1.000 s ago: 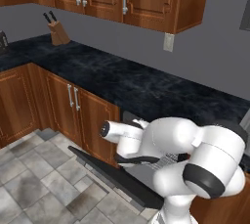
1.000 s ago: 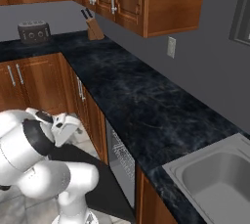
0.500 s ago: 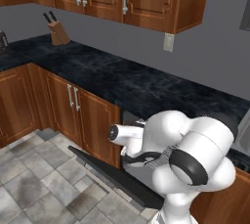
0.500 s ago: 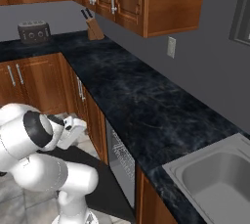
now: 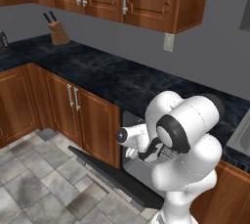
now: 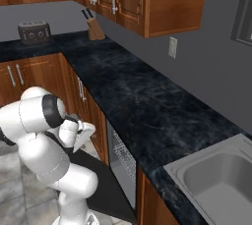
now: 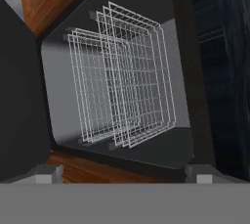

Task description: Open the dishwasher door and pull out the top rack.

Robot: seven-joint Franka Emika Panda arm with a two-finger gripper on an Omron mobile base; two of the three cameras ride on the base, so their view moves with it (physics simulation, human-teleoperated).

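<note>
A dark marbled worktop [image 5: 97, 71] is seen above an open dishwasher. The dishwasher door [image 5: 105, 171] is lowered flat over the floor. Inside the cavity, the top rack [image 7: 141, 71] is seen pushed in, straight ahead of the gripper [image 7: 124, 171], its width crossing the approach. The gripper is spread wide, grasping nothing.

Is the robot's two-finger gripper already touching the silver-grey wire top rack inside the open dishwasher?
Apart. In the hand view the two-finger gripper stands open, its fingertips at the bottom edge, with dark cavity between them and the silver-grey wire top rack.
</note>
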